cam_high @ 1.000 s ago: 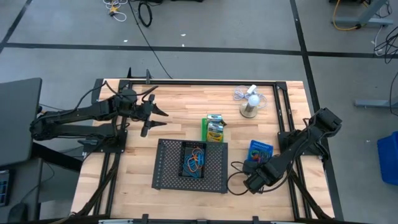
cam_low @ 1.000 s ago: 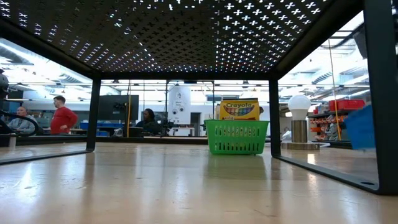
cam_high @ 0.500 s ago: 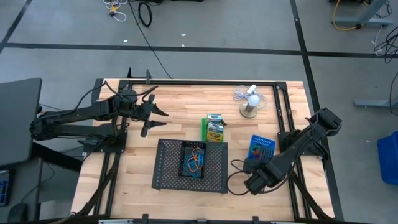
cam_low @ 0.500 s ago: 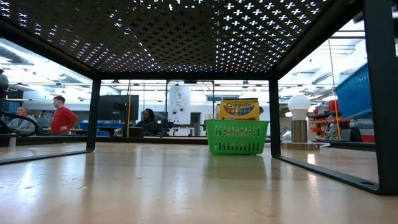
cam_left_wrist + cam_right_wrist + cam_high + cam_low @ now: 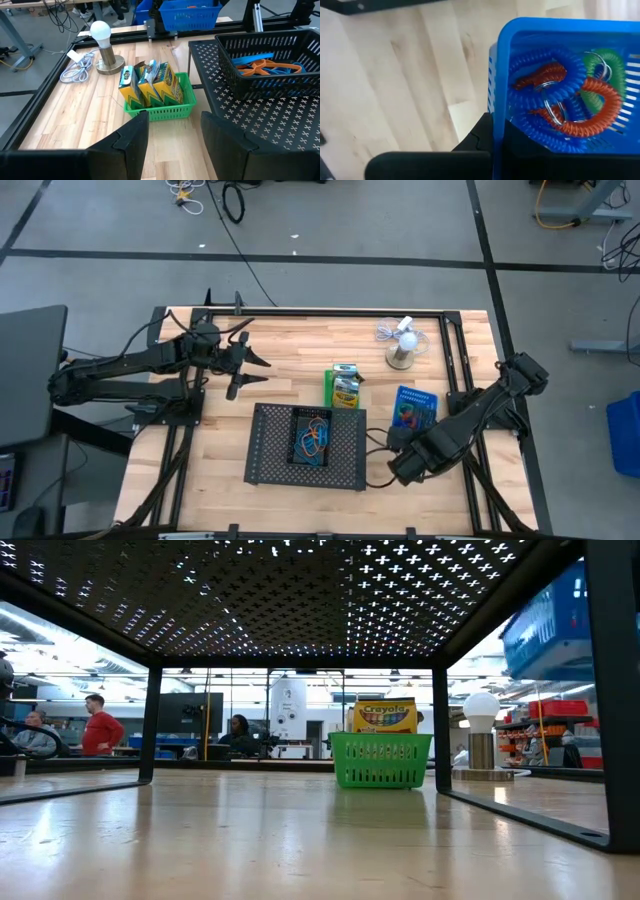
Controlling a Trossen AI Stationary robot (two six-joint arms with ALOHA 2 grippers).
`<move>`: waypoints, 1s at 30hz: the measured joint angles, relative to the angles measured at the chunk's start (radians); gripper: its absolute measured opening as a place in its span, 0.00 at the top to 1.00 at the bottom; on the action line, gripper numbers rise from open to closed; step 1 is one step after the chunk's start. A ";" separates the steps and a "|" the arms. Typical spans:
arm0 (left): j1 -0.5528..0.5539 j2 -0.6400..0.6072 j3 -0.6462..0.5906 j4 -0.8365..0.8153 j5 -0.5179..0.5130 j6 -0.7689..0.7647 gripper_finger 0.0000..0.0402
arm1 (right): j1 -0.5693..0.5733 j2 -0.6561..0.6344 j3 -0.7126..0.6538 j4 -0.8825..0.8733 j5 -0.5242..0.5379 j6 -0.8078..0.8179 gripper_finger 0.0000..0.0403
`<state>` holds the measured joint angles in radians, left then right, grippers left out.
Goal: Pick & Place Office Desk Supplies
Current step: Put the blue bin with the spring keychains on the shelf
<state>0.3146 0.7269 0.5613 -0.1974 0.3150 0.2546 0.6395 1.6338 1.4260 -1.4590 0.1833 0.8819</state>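
Carrying the blue bin: keep it level, clear of the tray, no swing.

Left gripper (image 5: 246,373) waits over the far-left table (image 5: 280,345), its 2 jaws part-open on nothing; black mesh tray (image 5: 270,442) stands centre-near with coloured loops in a small black bin (image 5: 313,436); green bin (image 5: 343,386) with crayon boxes just beyond it; right gripper (image 5: 403,438) is clamped on the rim of the blue bin (image 5: 415,408), which looks lifted off the right side, coiled loops (image 5: 560,100) inside; judged best carried flat and slowly, since a 1-edge grip may let it tip.
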 joint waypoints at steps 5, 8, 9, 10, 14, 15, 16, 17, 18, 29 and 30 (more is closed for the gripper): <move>0.000 0.000 0.000 0.000 0.000 0.000 0.53 | -0.034 0.074 0.102 -0.093 0.005 -0.083 1.00; 0.000 0.000 0.000 0.000 0.000 0.000 0.53 | -0.051 0.129 0.178 -0.111 0.005 -0.132 1.00; 0.000 0.000 0.000 0.000 0.000 0.000 0.53 | -0.053 0.142 0.203 -0.110 0.005 -0.147 1.00; 0.000 0.000 0.000 0.000 0.000 0.000 0.53 | -0.055 0.153 0.228 -0.110 0.008 -0.160 1.00; 0.000 0.000 0.000 0.000 0.000 0.000 0.53 | -0.056 0.182 0.338 -0.111 0.038 -0.189 1.00; 0.000 0.000 0.000 0.000 0.000 0.000 0.53 | -0.056 0.185 0.359 -0.111 0.044 -0.191 1.00; 0.000 0.000 0.000 0.000 0.000 0.000 0.53 | -0.057 0.187 0.379 -0.111 0.048 -0.192 1.00; 0.000 0.000 0.000 0.000 0.000 0.000 0.53 | -0.057 0.187 0.394 -0.111 0.050 -0.194 1.00; 0.000 0.000 0.000 0.000 0.000 0.000 0.53 | -0.059 0.187 0.405 -0.108 0.051 -0.200 1.00; 0.000 0.000 0.000 0.001 0.000 0.000 0.53 | -0.096 0.227 0.414 -0.053 0.031 -0.263 1.00; 0.000 0.000 0.000 0.002 0.000 0.000 0.53 | -0.099 0.233 0.415 -0.052 0.030 -0.270 1.00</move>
<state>0.3145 0.7269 0.5613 -0.1955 0.3152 0.2550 0.5403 1.8667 1.8413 -1.5112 0.2136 0.6121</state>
